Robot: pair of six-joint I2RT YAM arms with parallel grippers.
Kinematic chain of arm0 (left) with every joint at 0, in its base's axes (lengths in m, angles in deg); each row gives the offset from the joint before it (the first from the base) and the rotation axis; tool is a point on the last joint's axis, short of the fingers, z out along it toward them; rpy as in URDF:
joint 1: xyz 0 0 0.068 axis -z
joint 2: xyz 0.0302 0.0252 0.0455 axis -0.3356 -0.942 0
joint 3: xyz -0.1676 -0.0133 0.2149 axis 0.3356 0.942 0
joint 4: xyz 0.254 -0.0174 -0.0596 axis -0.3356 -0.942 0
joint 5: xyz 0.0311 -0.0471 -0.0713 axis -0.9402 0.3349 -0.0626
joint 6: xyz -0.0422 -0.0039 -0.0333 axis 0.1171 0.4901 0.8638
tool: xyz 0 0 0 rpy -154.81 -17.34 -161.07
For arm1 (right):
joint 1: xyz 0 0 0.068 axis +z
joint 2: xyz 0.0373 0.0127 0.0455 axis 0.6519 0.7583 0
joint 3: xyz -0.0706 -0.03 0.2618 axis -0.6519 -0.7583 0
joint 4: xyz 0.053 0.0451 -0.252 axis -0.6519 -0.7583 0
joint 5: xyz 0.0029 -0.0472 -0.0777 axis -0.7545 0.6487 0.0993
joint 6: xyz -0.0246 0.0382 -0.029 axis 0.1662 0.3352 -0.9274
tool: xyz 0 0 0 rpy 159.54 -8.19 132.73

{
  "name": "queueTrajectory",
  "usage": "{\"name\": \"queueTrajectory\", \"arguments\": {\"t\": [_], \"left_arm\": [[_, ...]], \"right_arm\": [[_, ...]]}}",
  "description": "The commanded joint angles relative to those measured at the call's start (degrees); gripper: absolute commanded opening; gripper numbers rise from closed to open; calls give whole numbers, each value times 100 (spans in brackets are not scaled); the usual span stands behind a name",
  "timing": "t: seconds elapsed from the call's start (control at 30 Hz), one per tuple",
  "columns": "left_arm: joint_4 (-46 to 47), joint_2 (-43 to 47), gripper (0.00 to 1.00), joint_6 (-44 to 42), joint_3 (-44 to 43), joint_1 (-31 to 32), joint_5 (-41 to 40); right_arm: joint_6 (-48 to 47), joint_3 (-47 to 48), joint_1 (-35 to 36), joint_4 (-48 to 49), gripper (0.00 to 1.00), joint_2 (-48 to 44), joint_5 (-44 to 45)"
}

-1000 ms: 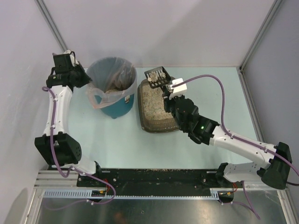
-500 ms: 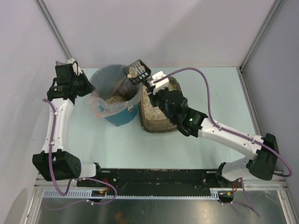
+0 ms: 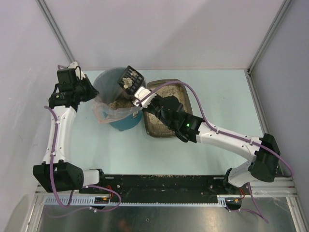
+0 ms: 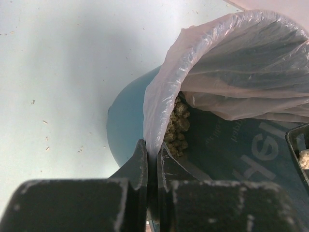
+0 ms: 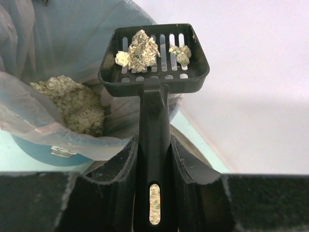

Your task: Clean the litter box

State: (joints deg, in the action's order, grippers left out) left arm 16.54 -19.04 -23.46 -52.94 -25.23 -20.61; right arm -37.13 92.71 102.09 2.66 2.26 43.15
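At the right hand (image 5: 153, 145): fingers pinched tight on the black handle of a slotted scoop (image 5: 153, 79), blade level and pointing away. On the blade, two pale clumps (image 5: 138, 48), the larger to the left, the smaller to the right. Below and left of the blade, the clear liner (image 5: 72, 29) of a round teal bin (image 5: 34, 145), with a heap of crumbly beige waste inside. From above, scoop held over the bin's mouth, by its far right rim, arm reaching in from the right.

At the left hand (image 4: 153, 159): fingers pressed together on a fold of the liner's edge at the bin's left side, plastic pinched between them. Just beyond the fingertips, more pale clumps showing under the liner's fold.

Just right of the bin, the litter box (image 3: 186, 96): shallow grey-brown tray lying flat on the pale green tabletop (image 3: 222, 101), beige granules (image 3: 157, 123) inside, middle partly hidden under the right arm. A few specks on the tabletop left of the bin.
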Motion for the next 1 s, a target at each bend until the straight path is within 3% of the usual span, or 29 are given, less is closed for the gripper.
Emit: {"name": "queueTrajectory", "arguments": {"t": [0.0, 0.17, 0.4, 0.73, 0.97], "left_arm": [[842, 452, 0, 238, -184, 79, 672], [842, 435, 0, 256, -158, 71, 707], [860, 443, 0, 273, -114, 79, 716], [868, 426, 0, 264, -96, 53, 690], [877, 399, 0, 264, -105, 35, 707]], "right_arm": [[-1520, 308, 204, 324, 0, 4, 324], [-2486, 308, 468, 412, 0, 302, 509], [-3910, 308, 838, 1465, 0, 786, 1107], [-4791, 238, 873, 1871, 0, 874, 1370], [-4704, 194, 978, 1512, 0, 787, 1221]]}}
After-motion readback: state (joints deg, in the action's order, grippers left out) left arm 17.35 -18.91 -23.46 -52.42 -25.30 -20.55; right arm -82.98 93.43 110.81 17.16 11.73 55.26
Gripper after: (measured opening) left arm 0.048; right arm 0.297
